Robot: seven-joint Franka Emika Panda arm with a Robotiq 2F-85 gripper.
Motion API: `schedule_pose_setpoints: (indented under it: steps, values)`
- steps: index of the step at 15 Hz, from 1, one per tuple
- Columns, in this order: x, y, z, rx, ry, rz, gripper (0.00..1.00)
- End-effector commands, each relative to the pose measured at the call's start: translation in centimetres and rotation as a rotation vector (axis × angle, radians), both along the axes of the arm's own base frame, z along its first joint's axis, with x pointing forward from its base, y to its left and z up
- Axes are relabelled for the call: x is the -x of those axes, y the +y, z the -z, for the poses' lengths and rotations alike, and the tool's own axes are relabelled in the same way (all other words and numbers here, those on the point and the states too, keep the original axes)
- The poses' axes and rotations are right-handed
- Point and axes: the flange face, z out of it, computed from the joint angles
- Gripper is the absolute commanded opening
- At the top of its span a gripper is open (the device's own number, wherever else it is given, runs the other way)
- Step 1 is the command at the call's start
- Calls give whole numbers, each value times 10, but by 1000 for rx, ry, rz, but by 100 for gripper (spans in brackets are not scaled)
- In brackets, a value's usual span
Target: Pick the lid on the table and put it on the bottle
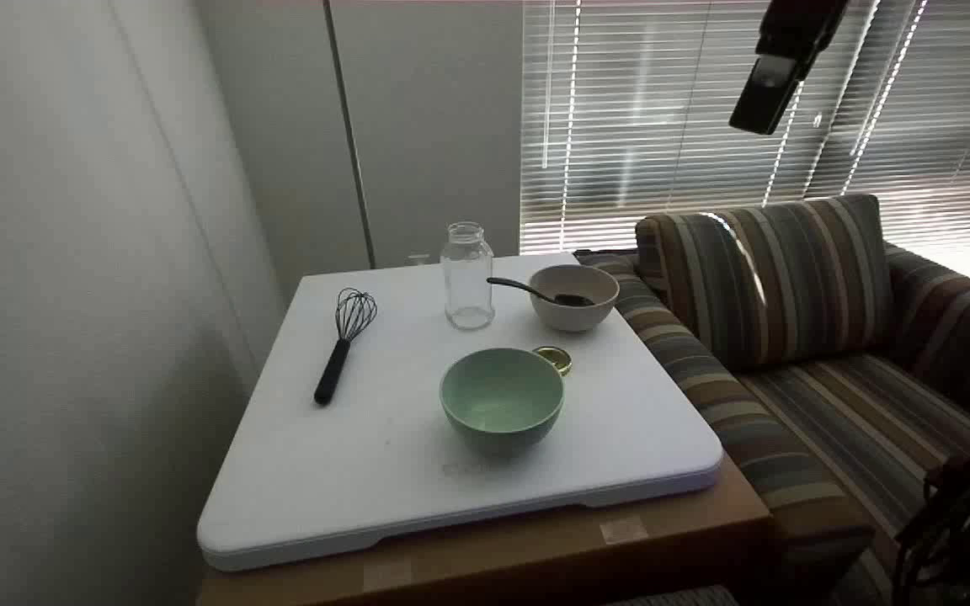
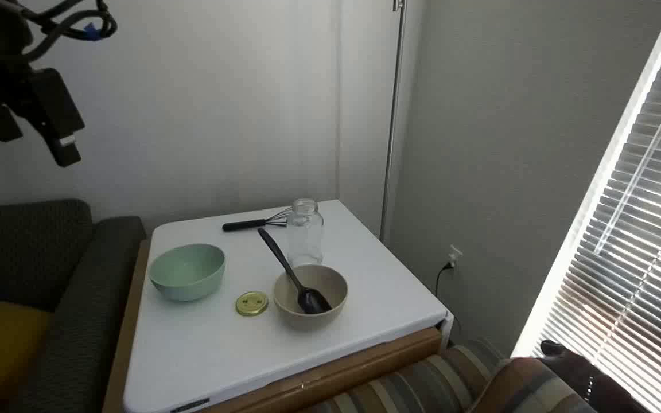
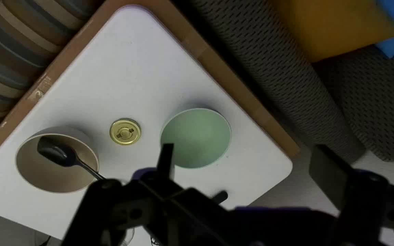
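The lid is a small flat gold cap lying on the white-topped table (image 1: 350,480). It shows in both exterior views (image 1: 556,360) (image 2: 252,303) and in the wrist view (image 3: 125,131). In an exterior view the green bowl hides part of it. The bottle, a clear glass jar with an open mouth, stands upright toward the back in both exterior views (image 1: 468,286) (image 2: 305,238). In the wrist view my gripper mostly hides it. My gripper (image 2: 38,149) is open and empty, high above the table and apart from everything. Its two fingers stand wide apart in the wrist view (image 3: 245,159).
A green bowl (image 1: 502,396) stands close beside the lid. A beige bowl (image 2: 307,281) with a black spoon (image 2: 310,301) stands on the lid's other side, near the bottle. A black-handled whisk (image 1: 338,362) lies beyond. A striped armchair (image 1: 788,311) adjoins the table.
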Motion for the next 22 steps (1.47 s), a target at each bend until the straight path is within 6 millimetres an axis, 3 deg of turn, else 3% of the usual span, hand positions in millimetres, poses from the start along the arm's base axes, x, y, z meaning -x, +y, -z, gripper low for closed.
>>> schedule_pose_setpoints:
  steps: [1,5,7,8,11,12,15,20,22]
  values:
    - [0,0,-1,0,1,0,100]
    - [-14,-4,20,18,11,2,100]
    - [-24,-12,39,-5,27,-15,100]
    - [-8,-3,18,8,18,0,100]
    - [-17,-9,37,10,36,-6,100]
    - [-22,0,45,29,61,-27,100]
    - [-40,-9,88,78,78,110,100]
    - [-54,-49,184,105,217,378,100]
    - [-60,-60,212,59,304,464,100]
